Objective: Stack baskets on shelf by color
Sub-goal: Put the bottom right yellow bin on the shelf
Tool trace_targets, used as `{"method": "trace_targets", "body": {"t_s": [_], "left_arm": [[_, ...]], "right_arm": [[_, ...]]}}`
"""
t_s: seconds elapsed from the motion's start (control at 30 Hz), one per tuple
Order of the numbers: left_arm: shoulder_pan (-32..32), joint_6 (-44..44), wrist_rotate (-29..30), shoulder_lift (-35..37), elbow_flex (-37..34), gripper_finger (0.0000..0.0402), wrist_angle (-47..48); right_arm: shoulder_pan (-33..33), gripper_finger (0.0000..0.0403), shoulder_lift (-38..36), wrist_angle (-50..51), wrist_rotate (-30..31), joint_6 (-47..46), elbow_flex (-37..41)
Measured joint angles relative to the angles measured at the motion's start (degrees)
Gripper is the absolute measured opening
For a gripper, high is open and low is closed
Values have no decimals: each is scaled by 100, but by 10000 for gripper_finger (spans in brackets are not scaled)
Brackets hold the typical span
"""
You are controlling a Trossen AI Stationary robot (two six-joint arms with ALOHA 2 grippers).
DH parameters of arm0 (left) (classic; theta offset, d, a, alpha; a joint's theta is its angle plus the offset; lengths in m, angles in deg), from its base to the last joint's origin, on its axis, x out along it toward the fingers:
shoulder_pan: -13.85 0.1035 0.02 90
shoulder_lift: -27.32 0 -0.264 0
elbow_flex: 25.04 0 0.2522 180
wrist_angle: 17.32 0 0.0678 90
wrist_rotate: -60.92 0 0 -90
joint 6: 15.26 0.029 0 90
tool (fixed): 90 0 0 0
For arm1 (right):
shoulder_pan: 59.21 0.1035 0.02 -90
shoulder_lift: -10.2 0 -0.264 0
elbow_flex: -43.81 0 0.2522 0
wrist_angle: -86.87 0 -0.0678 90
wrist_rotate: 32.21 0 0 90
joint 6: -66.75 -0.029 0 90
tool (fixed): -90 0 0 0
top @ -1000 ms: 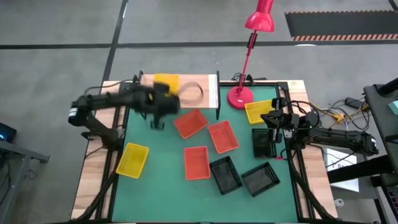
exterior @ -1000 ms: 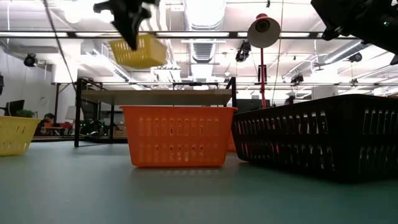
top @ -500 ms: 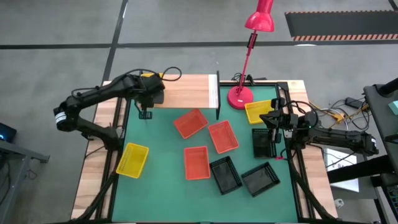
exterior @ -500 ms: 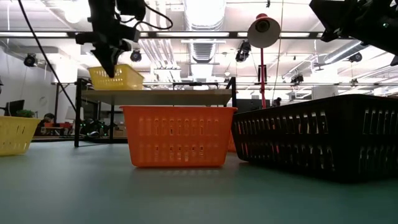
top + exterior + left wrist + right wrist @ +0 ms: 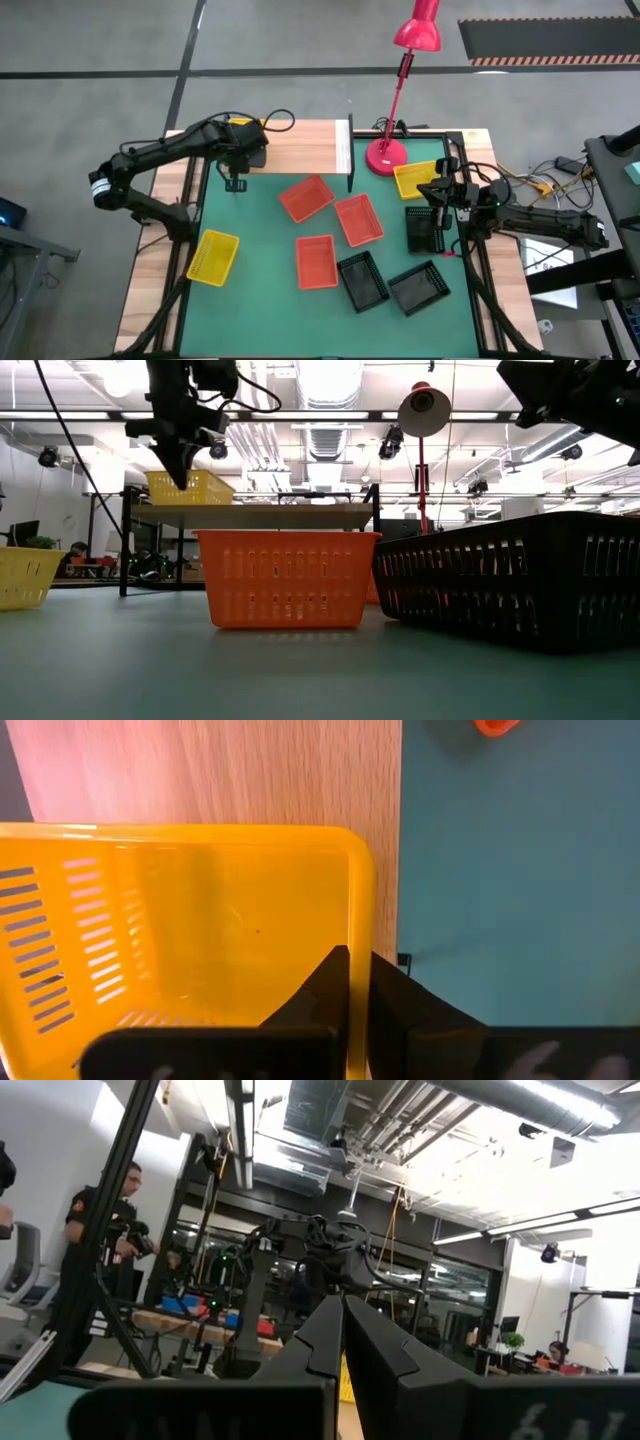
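A yellow basket (image 5: 190,930) sits on the left end of the wooden shelf (image 5: 300,147), and my left gripper (image 5: 358,982) is shut on it from above. In the low view the basket's (image 5: 192,487) bottom meets the shelf's plank (image 5: 270,515). More baskets lie on the green table: yellow ones (image 5: 213,256) (image 5: 415,179), three red-orange ones (image 5: 306,198) (image 5: 358,220) (image 5: 316,261) and three black ones (image 5: 424,228) (image 5: 362,280) (image 5: 418,287). My right gripper (image 5: 340,1335) waits shut at the table's right edge, pointing roughly level and holding nothing. My left gripper pinches one side wall of the yellow basket (image 5: 358,925), near a rounded corner of the rim. One finger (image 5: 325,990) is inside the basket and the other (image 5: 400,1005) outside. The fingers come steeply from above. The basket stands upright with its bottom on the shelf's plank.
A red desk lamp (image 5: 398,75) stands with its base (image 5: 385,156) beside the shelf's right end. The rest of the shelf's plank to the right of the basket is bare wood. People stand in the room beyond the table.
My left gripper has carried the yellow basket toward the table's far left corner and down. The basket was hanging clear above the shelf and now rests on its left end. Over the last half second the gripper has barely moved, and it stays shut on the basket.
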Motion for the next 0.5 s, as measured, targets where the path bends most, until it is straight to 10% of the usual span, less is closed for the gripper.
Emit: {"method": "trace_targets", "body": {"t_s": [0.5], "left_arm": [[-7, 128, 183, 4, 46, 115, -45]], "right_arm": [[0, 9, 0, 15, 0, -33, 0]]}}
